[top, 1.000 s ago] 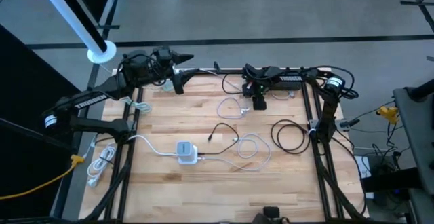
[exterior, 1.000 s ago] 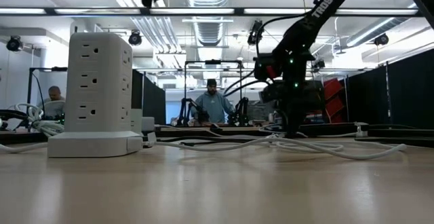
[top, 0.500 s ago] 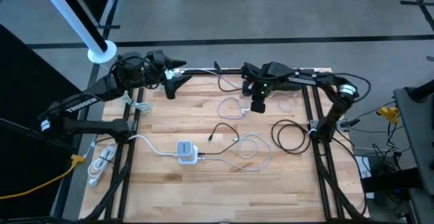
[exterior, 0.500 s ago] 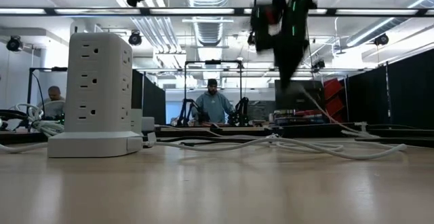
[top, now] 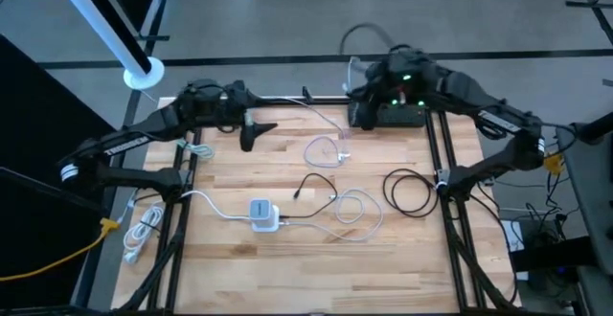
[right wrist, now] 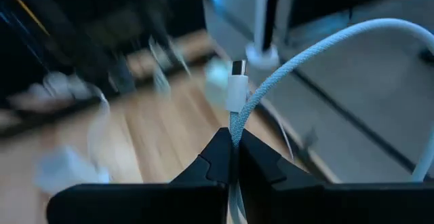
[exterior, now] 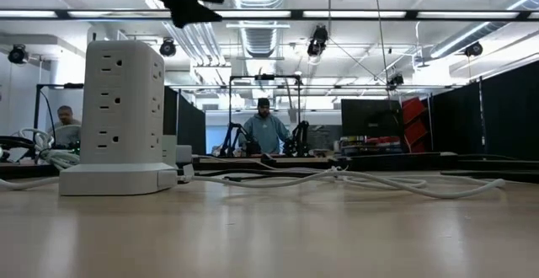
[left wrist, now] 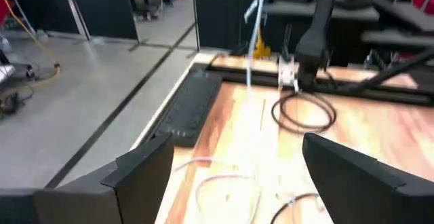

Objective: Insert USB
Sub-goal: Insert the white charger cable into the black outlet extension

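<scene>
- Right gripper (right wrist: 232,157) clamps our pale blue braided USB cable (right wrist: 298,54) just behind its plug, lifted over the wooden table's (top: 287,259) far edge.
- Left gripper (left wrist: 234,176) hovers wide, empty.
- Next: we carry the plug to the white tower power strip (exterior: 122,118) and align it.

Pale blue braided USB cable (right wrist: 285,64), white plug (right wrist: 237,88); white power tower (exterior: 125,114); light wood table (top: 287,268).

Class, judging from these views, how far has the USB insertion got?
Done: the right gripper has shut on the pale blue USB cable and lifted it, plug free. In hand: carrying it. Left: plugging into the power tower. The left gripper waits open.
</scene>
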Robot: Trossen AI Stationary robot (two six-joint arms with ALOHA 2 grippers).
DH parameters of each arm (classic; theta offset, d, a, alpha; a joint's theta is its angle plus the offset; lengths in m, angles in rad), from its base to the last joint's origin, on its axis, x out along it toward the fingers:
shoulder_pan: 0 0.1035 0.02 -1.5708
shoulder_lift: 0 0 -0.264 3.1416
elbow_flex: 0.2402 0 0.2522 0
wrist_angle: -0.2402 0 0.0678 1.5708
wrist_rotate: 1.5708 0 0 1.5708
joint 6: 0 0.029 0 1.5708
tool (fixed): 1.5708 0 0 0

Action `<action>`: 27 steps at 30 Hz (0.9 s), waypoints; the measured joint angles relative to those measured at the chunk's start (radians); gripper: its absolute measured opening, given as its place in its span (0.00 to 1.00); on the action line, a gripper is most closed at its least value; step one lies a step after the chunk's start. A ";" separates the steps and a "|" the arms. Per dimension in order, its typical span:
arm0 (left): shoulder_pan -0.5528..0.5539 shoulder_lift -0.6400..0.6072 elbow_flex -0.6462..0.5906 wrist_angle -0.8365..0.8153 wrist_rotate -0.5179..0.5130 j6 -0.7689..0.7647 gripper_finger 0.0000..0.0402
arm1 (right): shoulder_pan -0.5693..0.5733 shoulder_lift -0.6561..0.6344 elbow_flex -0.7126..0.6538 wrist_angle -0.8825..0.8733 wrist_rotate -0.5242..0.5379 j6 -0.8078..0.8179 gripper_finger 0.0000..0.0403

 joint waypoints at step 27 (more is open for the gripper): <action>-0.093 0.534 0.002 0.748 0.040 0.313 0.78 | 0.035 0.046 0.315 0.117 -0.108 -0.032 0.01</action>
